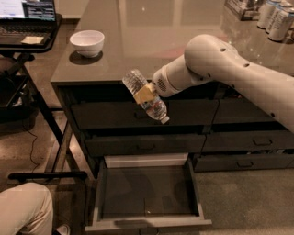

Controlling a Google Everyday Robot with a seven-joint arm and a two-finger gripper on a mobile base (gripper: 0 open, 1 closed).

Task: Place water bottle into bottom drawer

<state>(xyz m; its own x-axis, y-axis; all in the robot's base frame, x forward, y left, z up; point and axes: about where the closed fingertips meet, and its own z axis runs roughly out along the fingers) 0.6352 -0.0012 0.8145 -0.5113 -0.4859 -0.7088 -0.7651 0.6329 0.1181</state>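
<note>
The water bottle, pinched about its middle by the fingers of the gripper and held tilted cap-down before the upper drawers, well above the open bottom drawer, should be lowered and released only once between its side walls.

I log dim, warm indoor light. Overhead glare patches on glossy table; bowl casts soft shadow. Murky inside bottom drawer. Evenly lit: end effector, gripping water bottle before table front. Overall slightly soft, grainy; laptop screen blown out.
</note>
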